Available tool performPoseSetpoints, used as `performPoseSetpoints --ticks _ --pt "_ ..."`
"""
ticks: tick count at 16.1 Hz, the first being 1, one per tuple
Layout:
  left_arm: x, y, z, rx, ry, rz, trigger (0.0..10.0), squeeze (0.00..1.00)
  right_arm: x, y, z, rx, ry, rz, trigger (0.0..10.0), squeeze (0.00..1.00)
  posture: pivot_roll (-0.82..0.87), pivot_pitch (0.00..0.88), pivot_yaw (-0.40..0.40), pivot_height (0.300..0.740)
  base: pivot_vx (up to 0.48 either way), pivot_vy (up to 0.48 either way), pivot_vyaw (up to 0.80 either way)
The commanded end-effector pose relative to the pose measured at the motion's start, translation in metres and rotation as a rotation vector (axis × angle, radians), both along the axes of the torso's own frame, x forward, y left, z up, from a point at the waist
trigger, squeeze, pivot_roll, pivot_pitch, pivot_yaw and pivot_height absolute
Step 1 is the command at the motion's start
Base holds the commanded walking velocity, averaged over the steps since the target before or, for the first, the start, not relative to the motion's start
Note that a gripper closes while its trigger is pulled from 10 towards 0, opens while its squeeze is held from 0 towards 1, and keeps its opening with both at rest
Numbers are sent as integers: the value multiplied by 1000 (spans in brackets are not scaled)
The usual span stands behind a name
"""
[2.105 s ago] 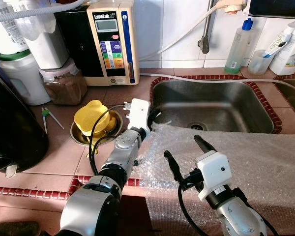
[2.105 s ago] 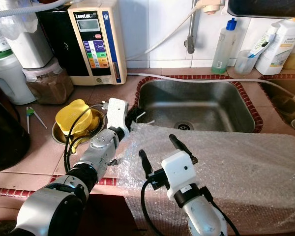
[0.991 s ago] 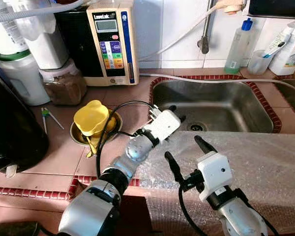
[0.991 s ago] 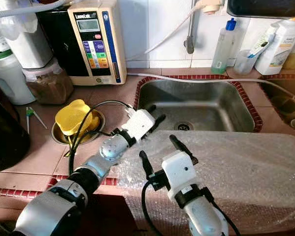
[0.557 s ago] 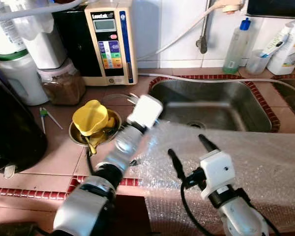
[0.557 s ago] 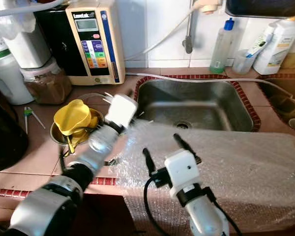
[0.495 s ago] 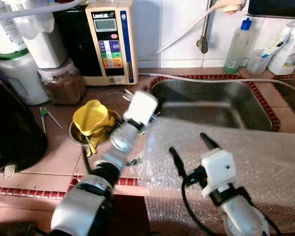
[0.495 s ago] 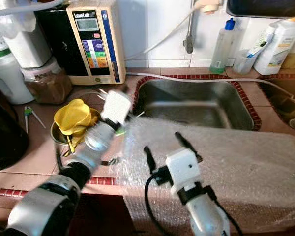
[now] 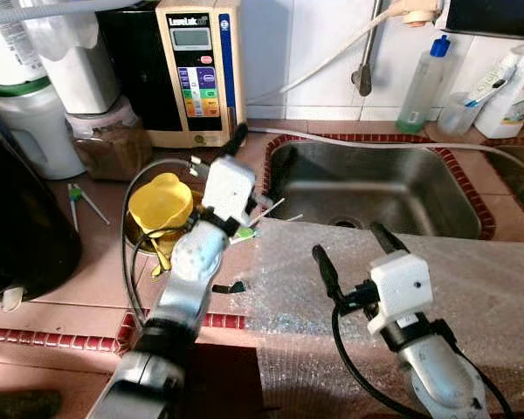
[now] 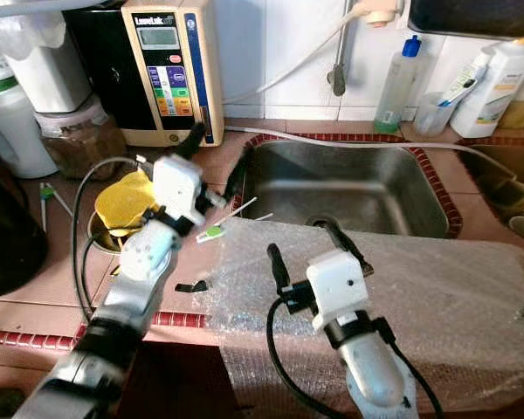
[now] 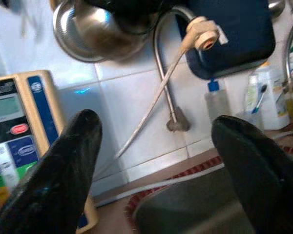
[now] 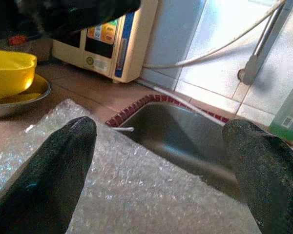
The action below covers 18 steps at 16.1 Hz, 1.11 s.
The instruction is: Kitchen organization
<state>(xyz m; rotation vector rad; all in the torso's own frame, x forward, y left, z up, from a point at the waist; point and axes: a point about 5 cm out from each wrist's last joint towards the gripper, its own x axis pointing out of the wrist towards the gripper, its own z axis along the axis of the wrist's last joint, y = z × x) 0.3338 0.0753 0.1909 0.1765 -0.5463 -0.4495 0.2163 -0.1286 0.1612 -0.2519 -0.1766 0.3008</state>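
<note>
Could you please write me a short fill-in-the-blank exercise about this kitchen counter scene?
1. The sheet of bubble wrap covers the near part of the steel ____.
2. The yellow cup sits in a metal ____ on the counter.
3. The fingers of the right gripper, above the bubble wrap, are ____.
4. The left gripper is raised between the yellow cup and the sink, with its fingers ____.

Missing words: sink; bowl; open; open

Clear bubble wrap (image 9: 472, 279) drapes the sink's (image 9: 375, 188) front edge.
</note>
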Motion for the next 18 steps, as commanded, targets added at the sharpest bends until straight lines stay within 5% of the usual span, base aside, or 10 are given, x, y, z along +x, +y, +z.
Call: performPoseSetpoints --ticks 1,5,11,12,18 --pt "-2 14 -2 23 6 51 10000 1000 2 -6 0 -9 -6 -31 10000 0 25 2 30 740 0 0 0" --pt "-18 54 -12 73 30 187 10000 1000 3 -9 -1 -12 -15 -48 10000 0 42 0 27 740 0 0 0" --pt "-46 66 -42 105 157 238 10000 1000 -1 -22 -5 15 -11 -150 10000 0 60 0 19 740 0 0 0" --pt "-52 65 -47 106 192 215 10000 0 -2 -29 -7 31 -7 -190 10000 0 63 0 16 740 0 0 0" --pt "-64 68 -47 132 223 241 10000 0 -8 -34 -10 27 11 -215 10000 0 64 0 10 740 0 0 -353"
